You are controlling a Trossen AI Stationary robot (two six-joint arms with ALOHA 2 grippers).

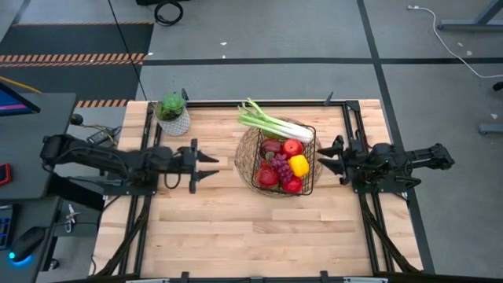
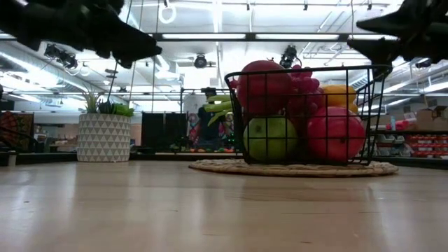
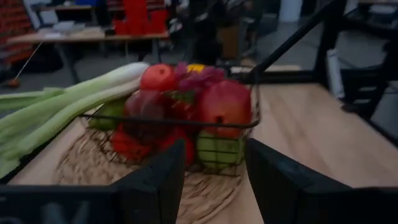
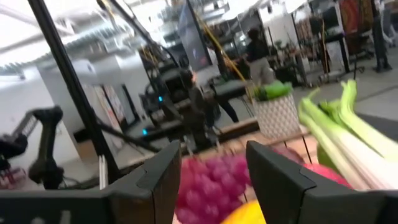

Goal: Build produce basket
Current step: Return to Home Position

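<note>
Between your two grippers, the basket (image 1: 313, 161) sits on the round straw mat (image 1: 244, 157). It lies just ahead of the right gripper (image 1: 324, 159), and farther ahead of the left gripper (image 1: 214, 167), with bare table (image 1: 236, 236) between. It looks full: a red apple (image 1: 292, 147), a yellow pepper (image 1: 299, 165), purple grapes (image 1: 279, 163) and more red fruit are heaped to the rim. The leek (image 1: 271, 122) lies across the top and overhangs the wire on the side where the potted plant (image 1: 173, 110) stands, beside your left arm. Both grippers are spread and hold nothing, so loading looks done and what remains is backing away. Your main risk is on the right, where those fingertips are very near the wire wall. If you pull back on a slant or drop as you retreat, a finger could hook the grid and drag the basket off the mat or tip it. The leek is only resting there, so any jolt could lever it out. On the left, a wide swing could clip the plant's pot.
</note>
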